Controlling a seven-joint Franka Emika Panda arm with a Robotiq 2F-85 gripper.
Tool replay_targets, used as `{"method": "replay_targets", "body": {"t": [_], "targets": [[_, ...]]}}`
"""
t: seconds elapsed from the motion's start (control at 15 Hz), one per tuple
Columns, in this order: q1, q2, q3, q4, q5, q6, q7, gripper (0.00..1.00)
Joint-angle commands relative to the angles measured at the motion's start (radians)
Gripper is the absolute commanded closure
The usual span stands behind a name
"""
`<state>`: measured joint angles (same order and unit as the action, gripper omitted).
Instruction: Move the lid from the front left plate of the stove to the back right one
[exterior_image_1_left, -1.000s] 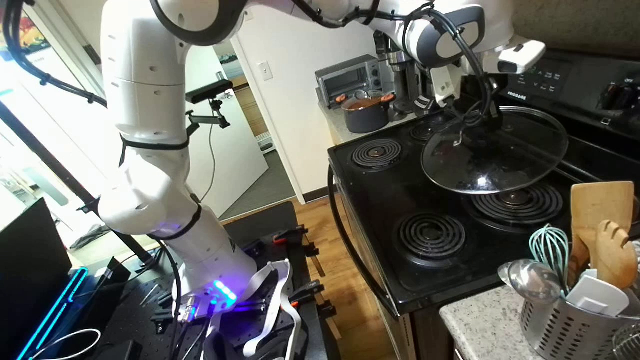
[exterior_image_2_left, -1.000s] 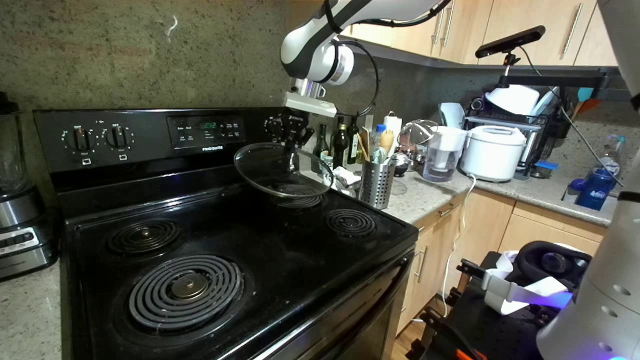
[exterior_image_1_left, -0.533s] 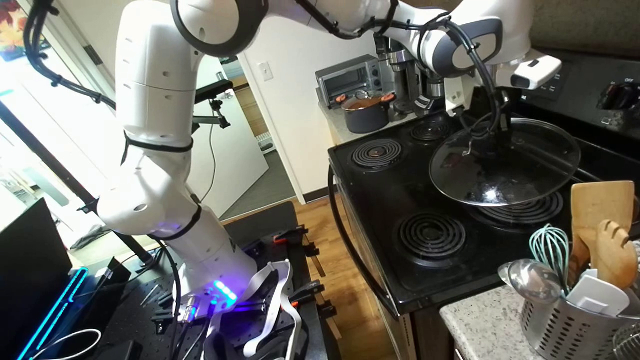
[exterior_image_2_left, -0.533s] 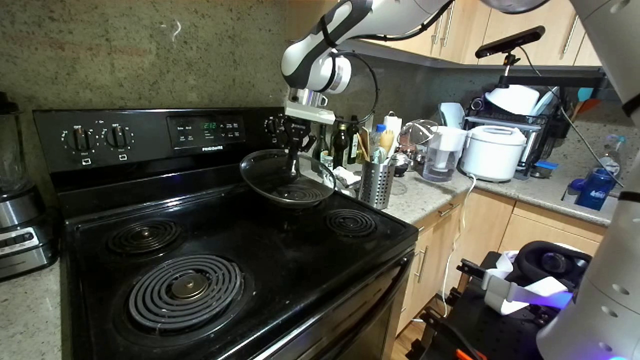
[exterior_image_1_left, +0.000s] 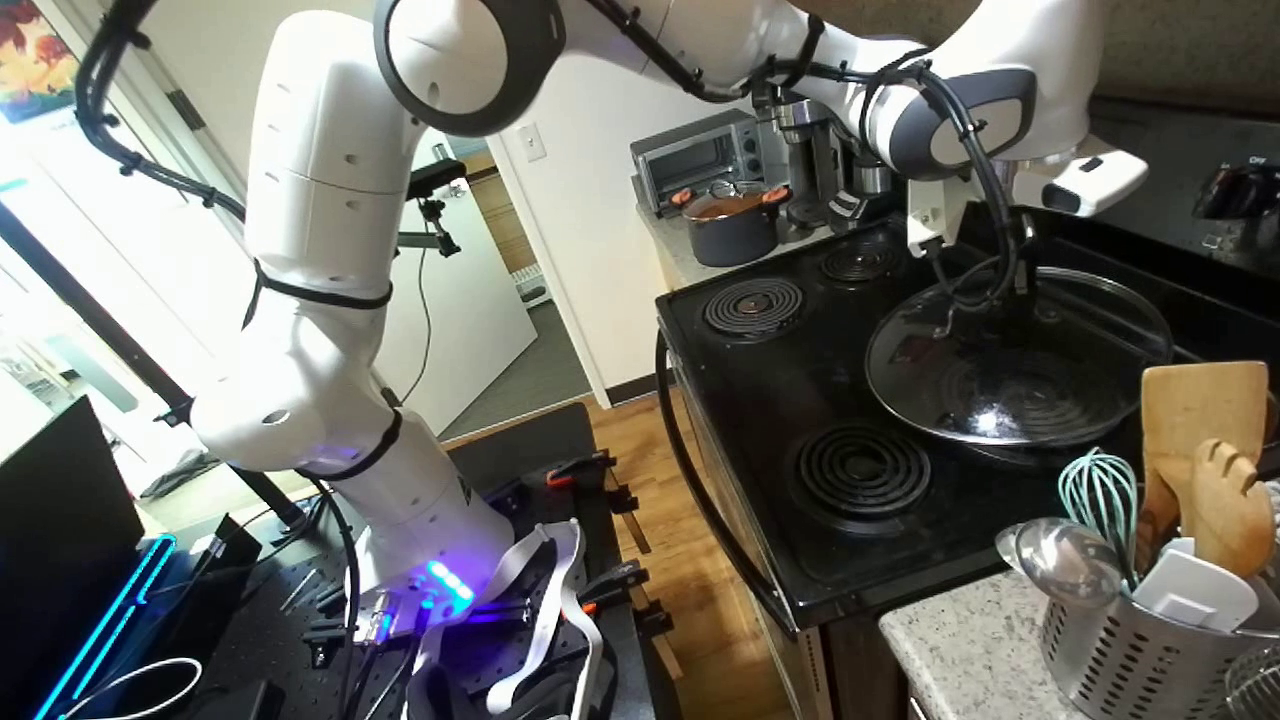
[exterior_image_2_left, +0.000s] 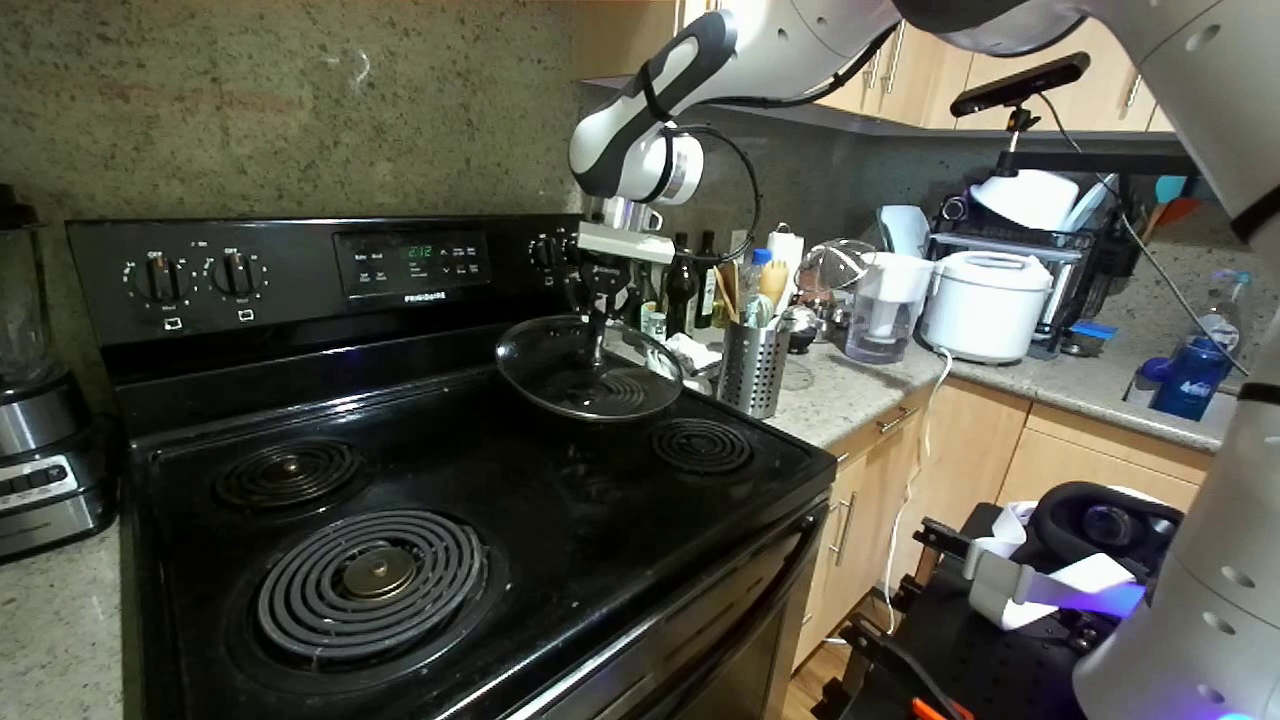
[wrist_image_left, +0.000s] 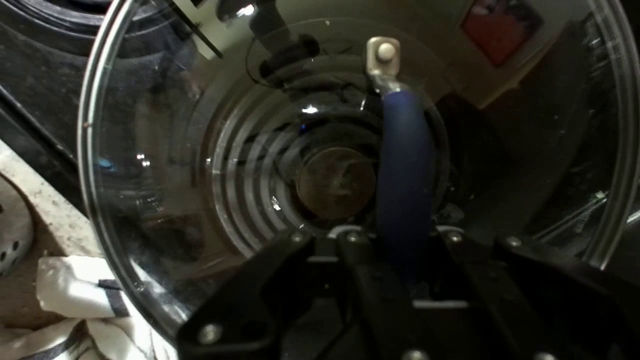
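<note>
The glass lid has a metal rim and a blue handle. It shows in both exterior views and fills most of the wrist view. My gripper is shut on the blue handle, pointing down, and also shows in an exterior view. The lid is roughly level, low over the back right burner, whose coils show through the glass. I cannot tell whether the rim touches the stove. The front left burner is bare in both exterior views.
The front right burner and back left burner are bare. A metal utensil holder stands on the counter right of the stove, with a cloth near the lid. The control panel rises behind. A pot stands on the left counter.
My gripper and the held lid have moved down, and slightly right in both exterior views, closer over the back right burner. The lid has become more level.
</note>
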<state>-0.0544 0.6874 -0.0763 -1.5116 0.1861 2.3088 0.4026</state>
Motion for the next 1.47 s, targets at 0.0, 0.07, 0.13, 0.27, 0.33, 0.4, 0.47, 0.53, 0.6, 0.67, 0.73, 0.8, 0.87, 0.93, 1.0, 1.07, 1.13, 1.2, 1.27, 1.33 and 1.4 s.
{"method": "replay_targets", "body": {"t": [0.0,0.07,0.13,0.27,0.33,0.4,0.47,0.53,0.6,0.67,0.73,0.8,0.87,0.93,1.0,1.07,1.13,1.2,1.27,1.33,1.4], "targets": [[-0.018,0.012,0.000,0.058,0.037,-0.065,0.026,0.98],[-0.022,0.019,0.000,0.059,0.043,-0.071,0.028,0.98],[-0.025,0.025,0.000,0.061,0.049,-0.074,0.029,0.98],[-0.029,0.036,-0.001,0.062,0.057,-0.078,0.031,0.98],[-0.030,0.040,-0.001,0.062,0.060,-0.078,0.032,0.98],[-0.032,0.038,0.003,0.058,0.064,-0.073,0.023,0.98],[-0.033,0.037,0.007,0.057,0.067,-0.070,0.016,0.98],[-0.026,0.054,-0.004,0.025,0.045,-0.031,-0.002,0.98],[-0.026,0.058,-0.004,0.025,0.044,-0.030,-0.004,0.91],[-0.026,0.065,-0.004,0.024,0.044,-0.030,-0.004,0.91],[-0.026,0.072,-0.004,0.024,0.044,-0.029,-0.005,0.91],[-0.025,0.078,-0.004,0.024,0.044,-0.029,-0.005,0.91],[-0.025,0.082,-0.004,0.024,0.044,-0.029,-0.005,0.91],[-0.025,0.083,-0.004,0.024,0.044,-0.028,-0.005,0.91],[-0.025,0.083,-0.004,0.025,0.044,-0.028,-0.005,0.91],[-0.025,0.083,-0.004,0.025,0.044,-0.028,-0.005,0.98],[-0.024,0.084,-0.004,0.024,0.042,-0.030,-0.006,0.98],[-0.023,0.089,-0.003,0.027,0.041,-0.034,-0.008,0.98],[-0.023,0.095,-0.001,0.029,0.042,-0.038,-0.009,0.98],[-0.021,0.094,-0.002,0.032,0.041,-0.039,-0.008,0.98],[-0.023,0.096,0.000,0.036,0.043,-0.040,-0.010,0.98]]}}
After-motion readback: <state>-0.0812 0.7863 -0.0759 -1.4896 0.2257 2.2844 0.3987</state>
